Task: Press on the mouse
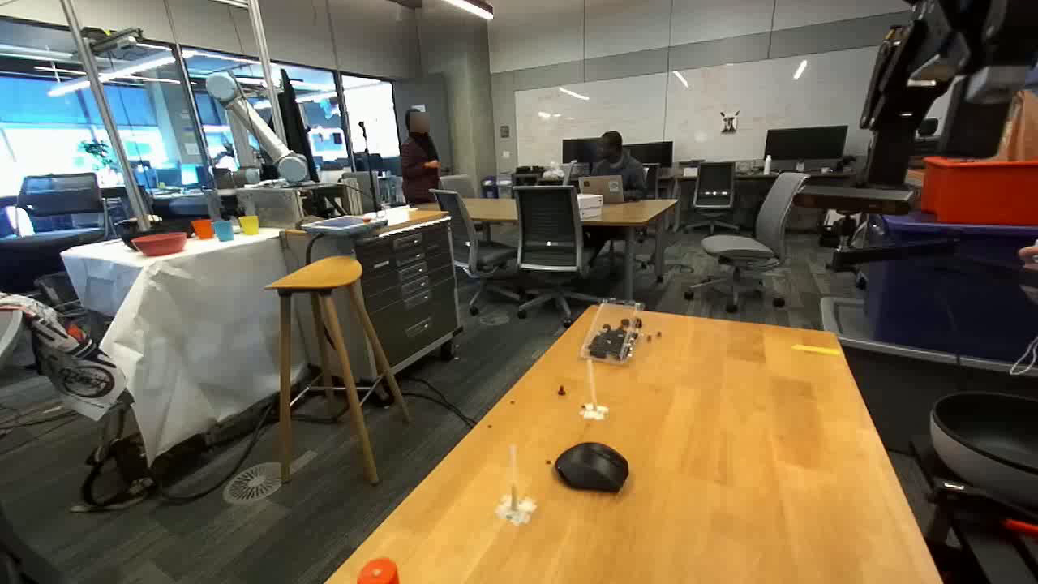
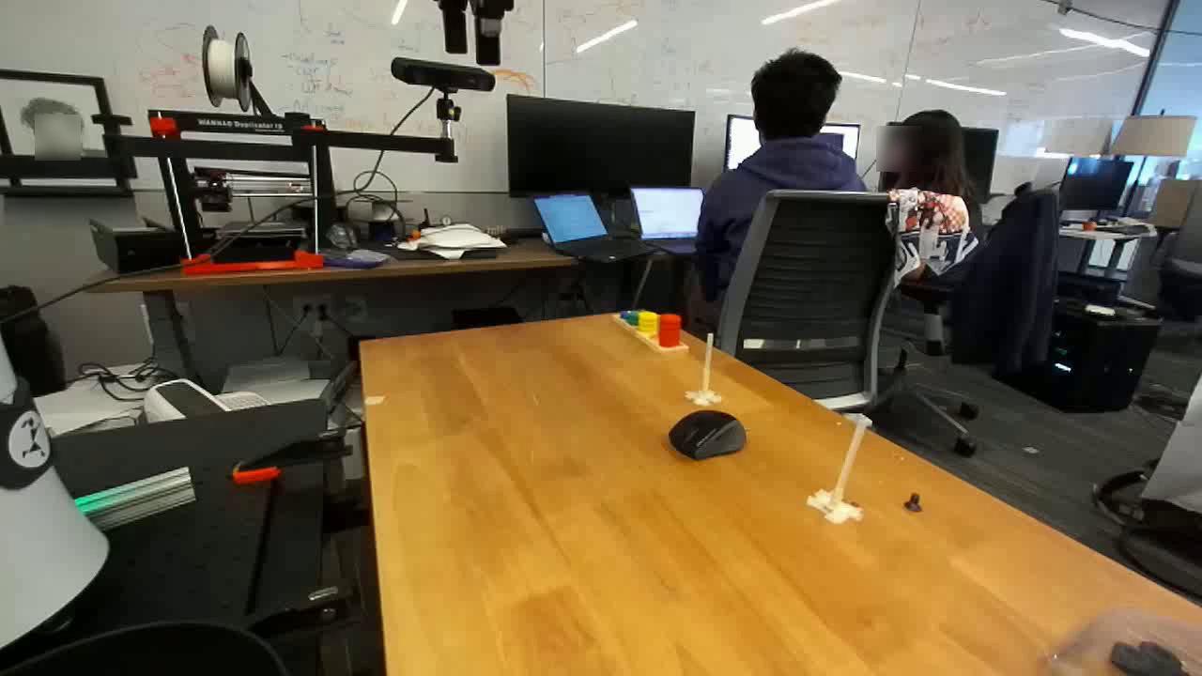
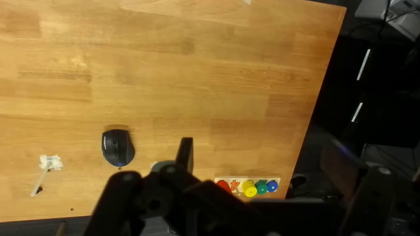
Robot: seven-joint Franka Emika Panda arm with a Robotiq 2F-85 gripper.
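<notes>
The mouse (image 1: 592, 468) is small, black and dome-shaped. It rests on the wooden table (image 1: 730, 454) between two upright pegs. It also shows in an exterior view (image 2: 707, 435) and at the left of the wrist view (image 3: 117, 147). My gripper (image 3: 262, 160) is open in the wrist view, its two fingers wide apart with nothing between them. The mouse lies to the left of both fingers there. In an exterior view the gripper's dark fingers (image 2: 472, 38) hang at the top edge, high above the table and apart from the mouse.
Two thin pegs on taped bases, a nearer peg (image 1: 513, 487) and a farther peg (image 1: 592, 397), flank the mouse. A clear tray (image 1: 614, 332) of dark bits stands at an end. A board of coloured discs (image 2: 648, 329) sits at the opposite end. A dark screw (image 2: 913, 503) lies near an edge.
</notes>
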